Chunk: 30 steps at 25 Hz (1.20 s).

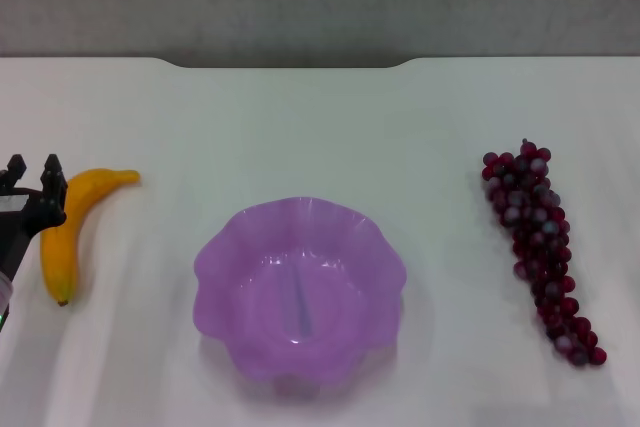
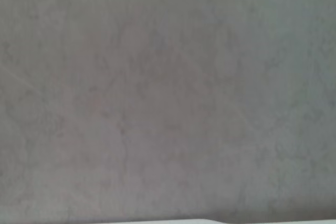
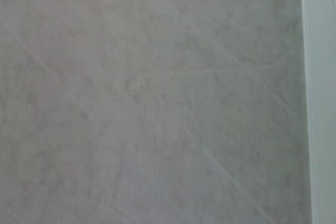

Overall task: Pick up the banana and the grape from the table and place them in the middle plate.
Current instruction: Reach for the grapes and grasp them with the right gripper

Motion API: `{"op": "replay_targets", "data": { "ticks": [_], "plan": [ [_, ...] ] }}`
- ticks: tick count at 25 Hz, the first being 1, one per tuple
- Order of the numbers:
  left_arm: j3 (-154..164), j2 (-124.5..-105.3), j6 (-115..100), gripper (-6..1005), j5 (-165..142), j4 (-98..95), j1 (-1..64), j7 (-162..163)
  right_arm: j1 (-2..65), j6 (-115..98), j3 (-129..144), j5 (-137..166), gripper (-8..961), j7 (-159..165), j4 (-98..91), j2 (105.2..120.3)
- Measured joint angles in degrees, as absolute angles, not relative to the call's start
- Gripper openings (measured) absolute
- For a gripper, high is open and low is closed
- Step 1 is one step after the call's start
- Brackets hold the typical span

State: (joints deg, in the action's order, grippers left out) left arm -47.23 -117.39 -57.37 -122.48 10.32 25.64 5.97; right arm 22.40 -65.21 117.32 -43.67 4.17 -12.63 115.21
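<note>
Beside the left end effector (image 1: 33, 169), banana (image 1: 68, 226) lying, fingers parted

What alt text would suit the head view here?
A purple plate sits empty mid-table, with a banana at left and a grape bunch at right. The left tool is open beside the banana; no right tool shows.

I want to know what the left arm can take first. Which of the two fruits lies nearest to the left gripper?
The banana, yellow and curved, lies right beside the left gripper. The grape bunch lies across the table, beyond the purple plate.
</note>
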Motion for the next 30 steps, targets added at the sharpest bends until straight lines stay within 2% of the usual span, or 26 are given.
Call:
{"op": "replay_targets", "data": {
  "ticks": [5,11,16,21,30],
  "plan": [
    [-47.27,-117.3,-58.03,364,-122.25,11.66,24.97,5.07,22.95,-64.31,116.9,-44.42,324,4.24,-12.9,115.22],
    [-47.64,-117.18,-57.35,611,-122.19,11.64,24.96,5.23,23.47,-61.53,116.17,-45.19,538,4.28,-12.93,115.23],
    [-47.38,-117.16,-57.01,840,-122.2,11.59,24.97,5.06,24.14,-57.6,117.34,-44.58,777,4.24,-12.93,115.17],
    [-47.19,-117.15,-56.95,878,-122.46,11.45,25.1,5.04,25.68,-50.75,120.01,-44.54,890,4.19,-12.91,115.01],
    [-47.17,-117.15,-56.93,872,-122.64,11.48,25.35,5.01,28.67,-42.38,121.98,-40.09,893,4.15,-12.82,114.8]
  ]
}}
